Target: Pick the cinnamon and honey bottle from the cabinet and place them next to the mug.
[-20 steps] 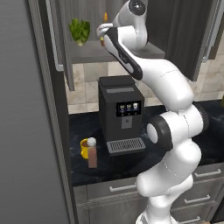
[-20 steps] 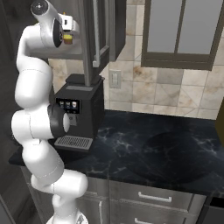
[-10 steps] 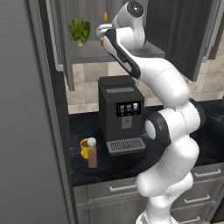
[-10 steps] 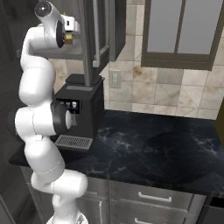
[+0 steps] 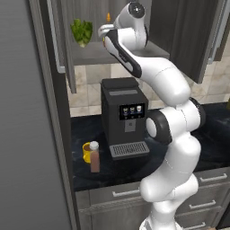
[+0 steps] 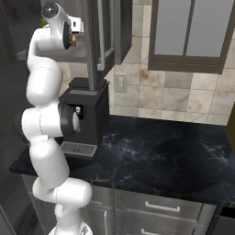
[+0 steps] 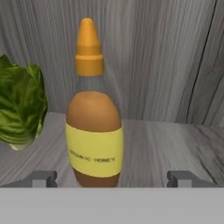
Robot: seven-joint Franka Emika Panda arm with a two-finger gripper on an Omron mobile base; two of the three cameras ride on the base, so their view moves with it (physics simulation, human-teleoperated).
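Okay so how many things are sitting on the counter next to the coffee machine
2: the yellow mug and, just in front of it, the cinnamon jar, both left of the coffee machine. More may be hidden behind the arm.

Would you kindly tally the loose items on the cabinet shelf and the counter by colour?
Amber-orange: 1, narrow-necked honey bottle
Green: 1, leafy lettuce head
Yellow: 1, small mug
Reddish-brown: 1, pale-capped cinnamon jar
Total: 4
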